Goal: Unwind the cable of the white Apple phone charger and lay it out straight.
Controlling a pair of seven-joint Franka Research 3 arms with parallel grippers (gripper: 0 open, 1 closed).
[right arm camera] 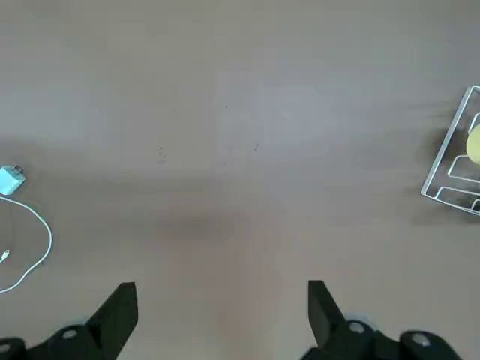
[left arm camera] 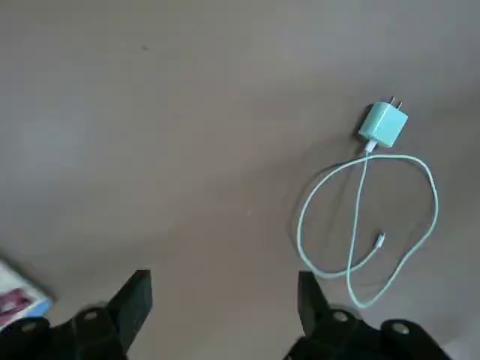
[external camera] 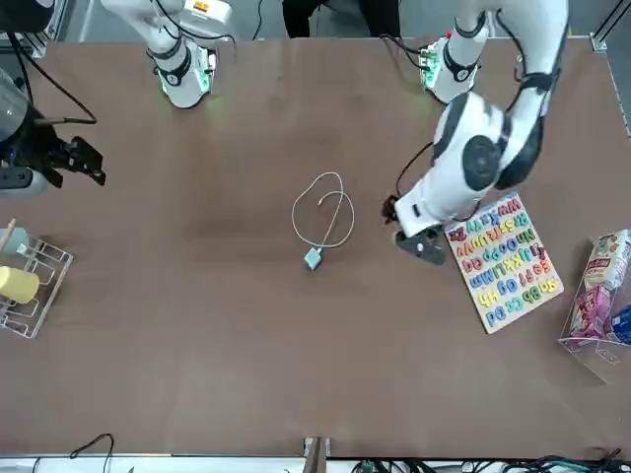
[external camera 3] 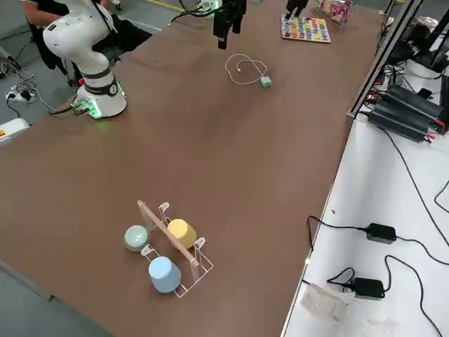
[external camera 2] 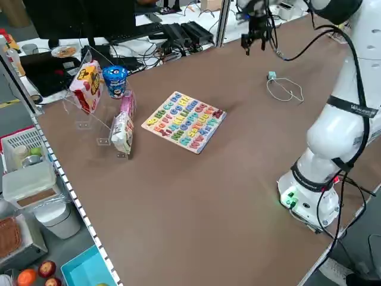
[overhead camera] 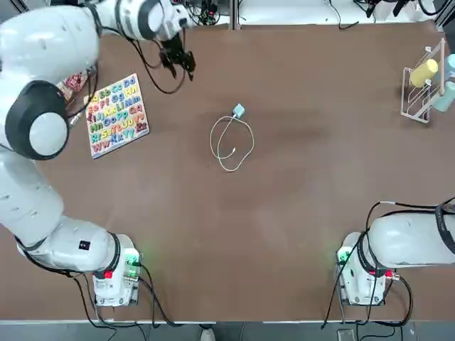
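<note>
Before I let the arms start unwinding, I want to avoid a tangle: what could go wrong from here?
The cable lies coiled, crossing itself near the white Apple phone charger; pulling one end might tighten the loop instead of opening it. The connector tip sits inside the coil, so it could be hard to pinch without catching cord. The left gripper, open, hangs near the alphabet puzzle board and may clip it. The right gripper is open.

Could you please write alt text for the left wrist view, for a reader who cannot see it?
A white Apple phone charger lies on a brown table, its cable looped. The open left gripper hovers above, touching nothing.
</note>
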